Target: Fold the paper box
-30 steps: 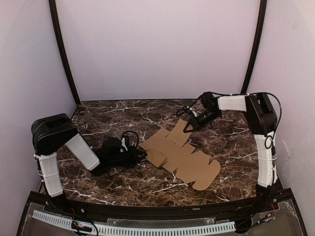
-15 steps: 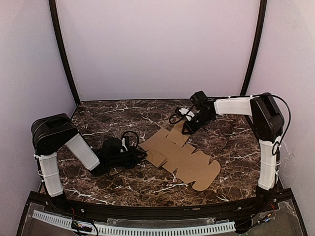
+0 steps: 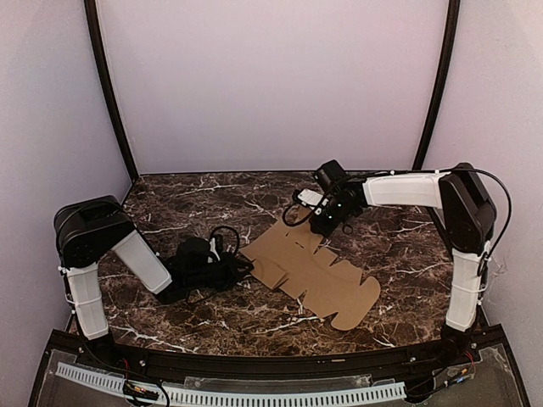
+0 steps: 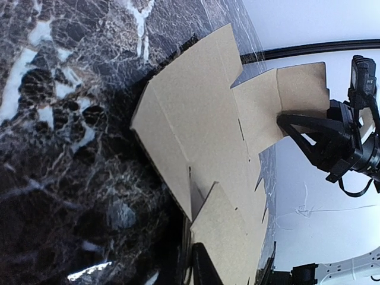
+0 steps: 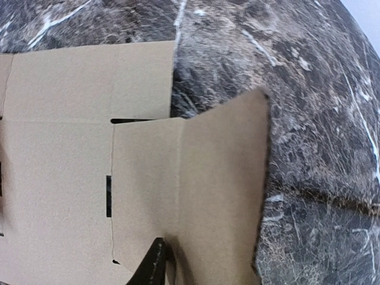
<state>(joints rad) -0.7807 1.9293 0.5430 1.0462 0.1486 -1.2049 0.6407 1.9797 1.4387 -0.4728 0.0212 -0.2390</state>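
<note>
Brown paper box (image 3: 316, 275) lies as a flat cut-out sheet mid-desk (image 3: 212, 322), with its rounded tab end nearest the arm bases. I see the left pincer (image 3: 243, 268) low at the sheet's left edge, jaws together on the cardboard there. Further back, the right pincer (image 3: 319, 226) touches the far flap (image 5: 219, 190), which stands tilted up off the desk. Can't tell if it's clamped or apart.
</note>
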